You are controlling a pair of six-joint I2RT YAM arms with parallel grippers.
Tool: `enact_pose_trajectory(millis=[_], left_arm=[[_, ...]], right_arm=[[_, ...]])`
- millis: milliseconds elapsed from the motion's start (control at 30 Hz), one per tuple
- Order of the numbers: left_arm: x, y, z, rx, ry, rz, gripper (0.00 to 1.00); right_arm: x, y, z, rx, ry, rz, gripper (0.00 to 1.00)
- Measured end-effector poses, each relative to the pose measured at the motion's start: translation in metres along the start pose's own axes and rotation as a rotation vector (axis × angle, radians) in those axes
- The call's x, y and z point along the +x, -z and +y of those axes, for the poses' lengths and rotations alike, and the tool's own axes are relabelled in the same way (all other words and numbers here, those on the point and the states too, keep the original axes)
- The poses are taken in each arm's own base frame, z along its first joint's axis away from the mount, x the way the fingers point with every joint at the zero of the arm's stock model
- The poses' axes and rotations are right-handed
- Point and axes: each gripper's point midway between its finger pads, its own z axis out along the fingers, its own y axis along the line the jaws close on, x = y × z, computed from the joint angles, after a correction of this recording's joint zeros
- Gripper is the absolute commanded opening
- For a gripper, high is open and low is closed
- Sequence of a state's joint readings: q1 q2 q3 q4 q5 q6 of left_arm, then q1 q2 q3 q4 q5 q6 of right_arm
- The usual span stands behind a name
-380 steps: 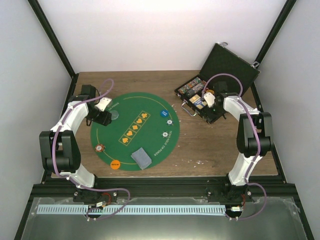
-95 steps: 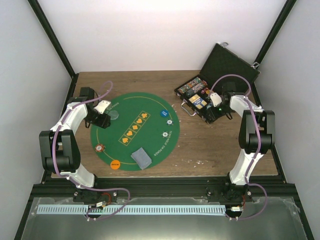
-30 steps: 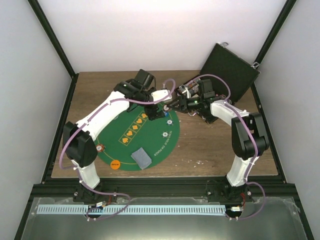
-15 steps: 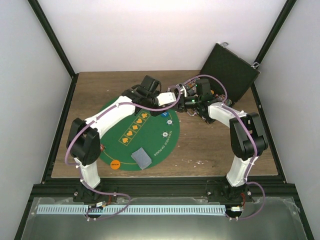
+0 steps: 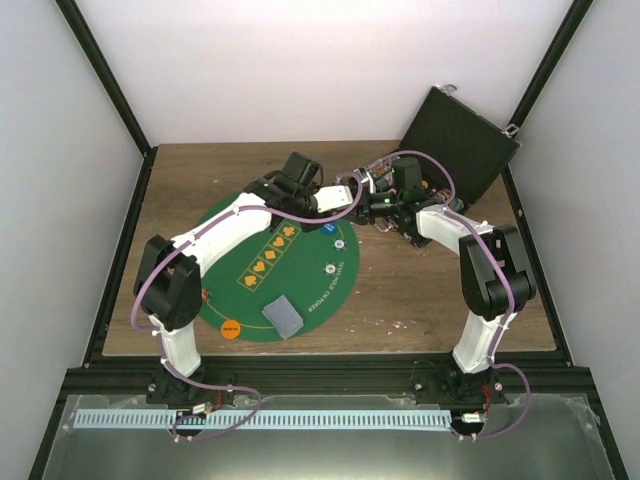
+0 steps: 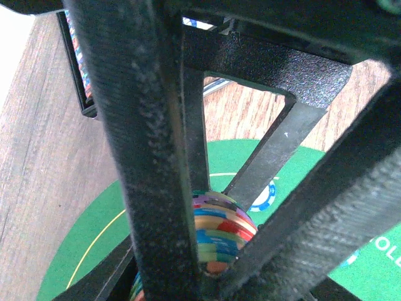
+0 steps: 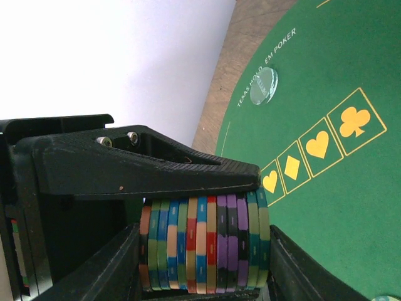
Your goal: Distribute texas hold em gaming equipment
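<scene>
so the stack of chips is a neat roll of about a dozen ridged plastic discs with striped rims in orange, green, blue, red and purple. The right gripper clamps it end to end, up in the air over the far right edge of the round green felt mat. The left gripper has its rough matte black fingers narrowed onto the rims, snug on both sides. The overhead view hides the stack behind the arms, but it's the only one showing the grey-blue cards and the flat orange disc, and it also shows the open black case on the wood-grain table. The right wrist view picks out yellow suit symbols and a clear round disc on the felt
</scene>
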State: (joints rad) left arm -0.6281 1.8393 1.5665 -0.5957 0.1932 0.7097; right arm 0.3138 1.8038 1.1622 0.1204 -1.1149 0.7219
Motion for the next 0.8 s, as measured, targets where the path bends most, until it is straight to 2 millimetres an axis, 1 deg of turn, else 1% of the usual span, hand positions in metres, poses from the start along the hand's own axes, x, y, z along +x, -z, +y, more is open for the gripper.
enact_pose_trajectory(millis=[67, 100, 167, 200, 233, 300, 367, 400, 433, 533, 600, 667, 800], left_arm=[[0.001, 0.000, -0.001, 0.005, 0.003, 0.002, 0.00], [0.001, 0.000, -0.001, 0.006, 0.005, 0.003, 0.00], [0.002, 0.000, -0.002, 0.010, 0.013, 0.008, 0.00], [0.003, 0.000, -0.003, 0.013, 0.018, 0.012, 0.00], [0.004, -0.001, -0.004, 0.018, 0.023, 0.018, 0.00], [0.008, -0.002, -0.007, 0.028, 0.033, 0.033, 0.00], [0.015, -0.005, -0.010, 0.037, 0.048, 0.059, 0.00], [0.020, -0.005, -0.013, 0.043, 0.058, 0.078, 0.00], [0.026, -0.006, -0.016, 0.052, 0.070, 0.095, 0.00], [0.042, -0.009, -0.024, 0.072, 0.094, 0.149, 0.00], [0.056, -0.011, -0.033, 0.093, 0.118, 0.198, 0.00], [0.065, -0.012, -0.037, 0.105, 0.132, 0.226, 0.00], [0.083, -0.017, -0.049, 0.138, 0.162, 0.285, 0.00]], right_arm=[[0.000, 0.000, -0.001, 0.000, -0.004, 0.001, 0.02], [0.001, 0.000, 0.000, -0.001, -0.004, 0.003, 0.09], [0.002, -0.001, -0.001, 0.000, -0.009, 0.008, 0.31], [0.003, -0.001, -0.002, 0.003, -0.014, 0.012, 0.41], [0.005, -0.001, -0.004, 0.007, -0.018, 0.017, 0.48], [0.008, -0.003, -0.007, 0.018, -0.025, 0.033, 0.61], [0.010, -0.005, -0.011, 0.024, -0.008, 0.049, 0.69], [0.012, -0.006, -0.013, 0.028, 0.001, 0.056, 0.71], [0.014, -0.006, -0.016, 0.038, 0.007, 0.060, 0.72], [0.019, -0.008, -0.029, 0.063, 0.001, 0.073, 0.73], [0.023, -0.009, -0.035, 0.075, 0.003, 0.084, 0.73], [0.025, -0.008, -0.042, 0.098, 0.000, 0.088, 0.73], [0.023, 0.000, -0.057, 0.162, 0.004, 0.072, 0.74]])
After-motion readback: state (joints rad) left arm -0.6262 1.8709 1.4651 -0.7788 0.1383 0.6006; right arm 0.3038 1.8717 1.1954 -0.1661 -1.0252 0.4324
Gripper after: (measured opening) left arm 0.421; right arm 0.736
